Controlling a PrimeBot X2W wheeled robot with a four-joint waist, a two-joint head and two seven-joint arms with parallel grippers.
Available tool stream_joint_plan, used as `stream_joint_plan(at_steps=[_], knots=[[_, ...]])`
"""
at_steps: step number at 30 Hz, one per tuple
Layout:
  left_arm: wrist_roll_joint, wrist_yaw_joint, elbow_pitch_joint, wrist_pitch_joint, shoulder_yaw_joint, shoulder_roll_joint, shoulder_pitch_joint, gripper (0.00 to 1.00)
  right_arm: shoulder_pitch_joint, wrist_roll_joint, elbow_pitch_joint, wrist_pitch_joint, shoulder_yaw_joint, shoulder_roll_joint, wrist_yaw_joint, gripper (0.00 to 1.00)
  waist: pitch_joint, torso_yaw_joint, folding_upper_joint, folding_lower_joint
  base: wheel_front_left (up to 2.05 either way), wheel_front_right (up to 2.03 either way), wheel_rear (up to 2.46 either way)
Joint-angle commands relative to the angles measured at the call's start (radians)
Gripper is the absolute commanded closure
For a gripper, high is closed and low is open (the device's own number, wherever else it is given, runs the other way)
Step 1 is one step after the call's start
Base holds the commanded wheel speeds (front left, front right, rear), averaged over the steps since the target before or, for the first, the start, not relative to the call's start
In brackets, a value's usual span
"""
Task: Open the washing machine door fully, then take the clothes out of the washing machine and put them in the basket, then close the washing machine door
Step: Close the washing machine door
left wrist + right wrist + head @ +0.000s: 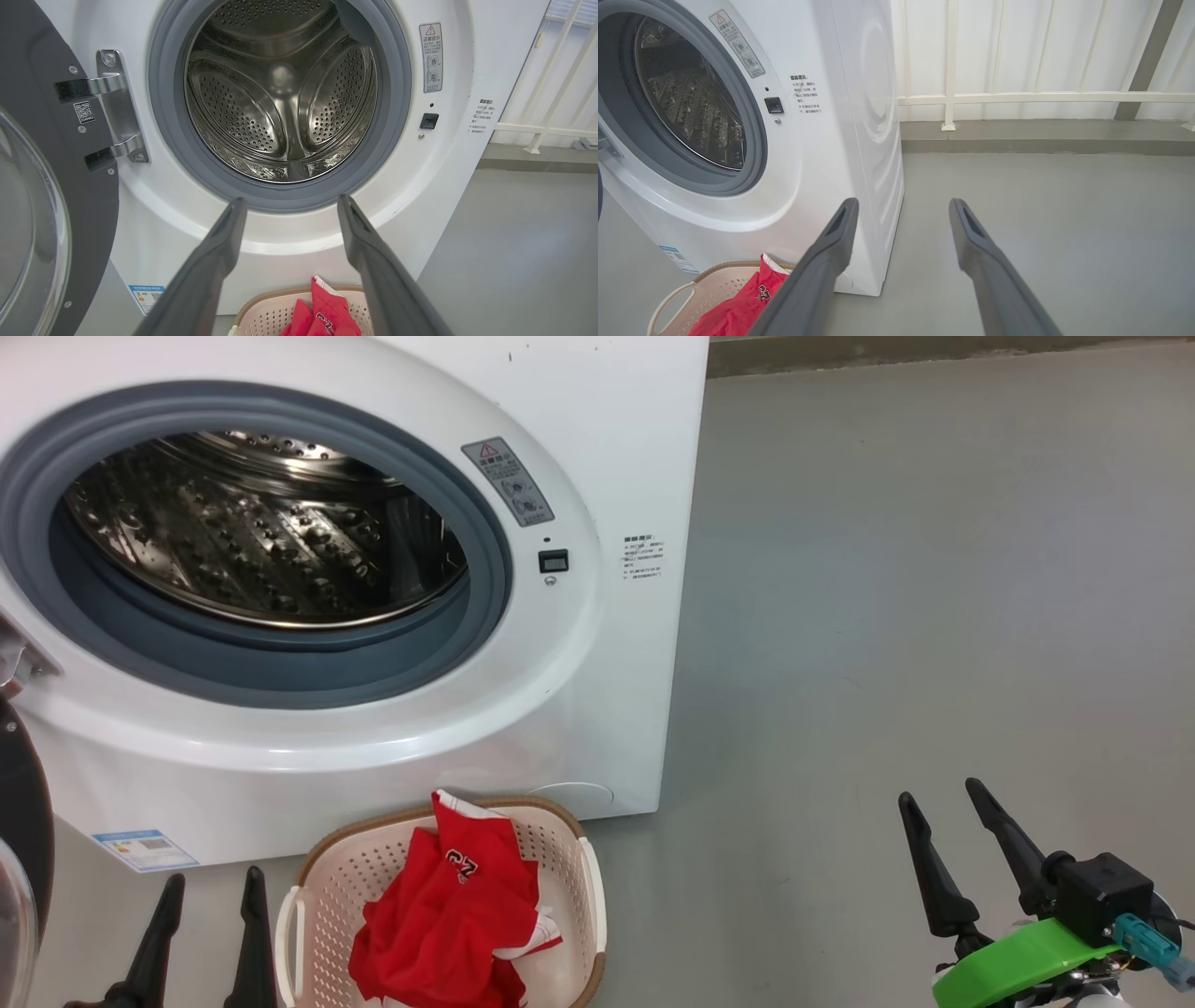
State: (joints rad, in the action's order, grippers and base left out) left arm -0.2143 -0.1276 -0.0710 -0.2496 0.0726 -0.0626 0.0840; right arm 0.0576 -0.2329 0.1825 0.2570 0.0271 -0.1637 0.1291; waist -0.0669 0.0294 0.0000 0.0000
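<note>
The washing machine door (pixel 42 186) hangs open, the drum (pixel 280 93) looks empty and the clothes (pixel 448 915) lie in the basket (pixel 322 859) at the washing machine's (pixel 597 691) front bottom edge; left gripper (pixel 213 875) and right gripper (pixel 937 791) gape wide, empty, so only closing seems left.

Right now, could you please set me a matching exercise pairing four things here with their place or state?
Things:
1. the clothes
2. the washing machine door
3. the basket
4. the right end effector

Places or states:
A. swung open on its hinges
B. on the floor in front of the washing machine
C. open, holding nothing
D. heaped inside the basket

Pairs: 1-D, 2-A, 3-B, 4-C
</note>
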Motion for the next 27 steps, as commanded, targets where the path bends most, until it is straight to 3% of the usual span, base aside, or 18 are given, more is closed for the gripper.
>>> stream_joint_plan(at_steps=[1,27], knots=[[-0.004,-0.003,0.031,-0.012,0.035,-0.009,-0.007,0.00,0.003,-0.012,-0.026,0.005,0.019,-0.008,0.002,0.00,0.000,0.000,0.0000,0.0000,0.00,0.00,0.00],[-0.015,-0.003,0.041,-0.012,0.029,-0.001,-0.022,0.00,0.010,-0.018,-0.023,0.005,0.017,-0.007,0.002,0.00,-0.010,-0.012,0.0000,0.0000,0.00,0.00,0.00]])
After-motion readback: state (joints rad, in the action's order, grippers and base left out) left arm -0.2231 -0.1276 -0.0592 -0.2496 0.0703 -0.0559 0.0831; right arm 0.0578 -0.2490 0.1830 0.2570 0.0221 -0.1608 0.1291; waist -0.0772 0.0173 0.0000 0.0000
